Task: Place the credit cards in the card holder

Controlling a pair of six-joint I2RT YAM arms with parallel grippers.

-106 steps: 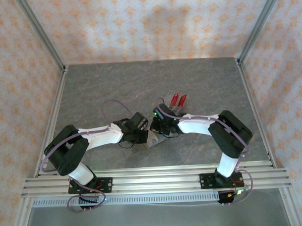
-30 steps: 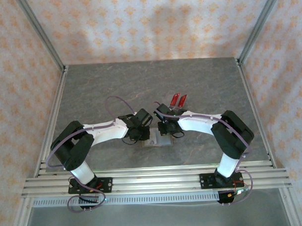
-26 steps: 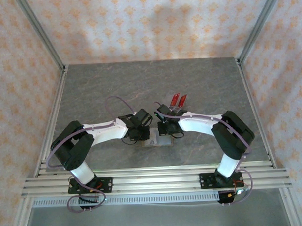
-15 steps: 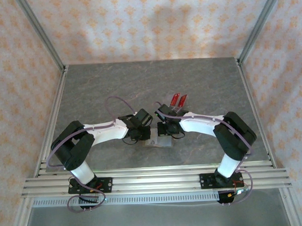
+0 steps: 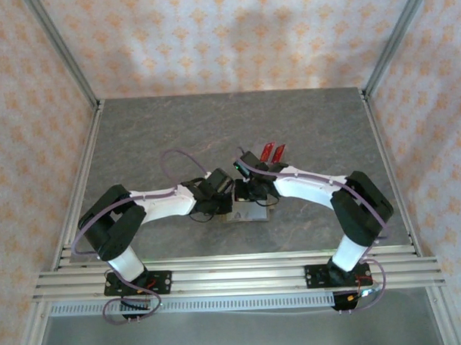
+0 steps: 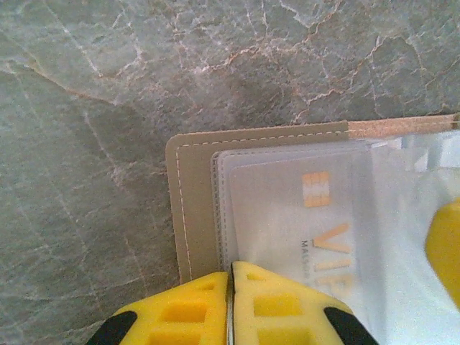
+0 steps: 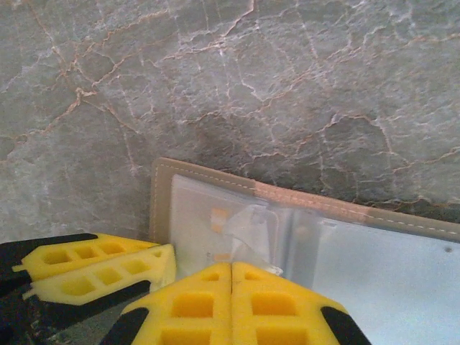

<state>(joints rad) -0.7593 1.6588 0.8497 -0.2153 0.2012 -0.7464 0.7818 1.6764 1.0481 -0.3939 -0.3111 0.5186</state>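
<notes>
Grey veined tabletop (image 5: 176, 129), card holder (image 6: 194, 208) open; peach patterned walls (image 5: 211, 37).

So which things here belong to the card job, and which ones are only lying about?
For the job: the open card holder, a VIP-lettered card already inside it, two red credit cards farther back.
Only around: the grey marbled table, the metal frame rails, the patterned walls.

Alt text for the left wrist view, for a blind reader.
The left tool, yellow fingers shut, sits at the edge of the open card holder, whose clear sleeve holds a pale card lettered VIP, on a grey marbled table.
</notes>
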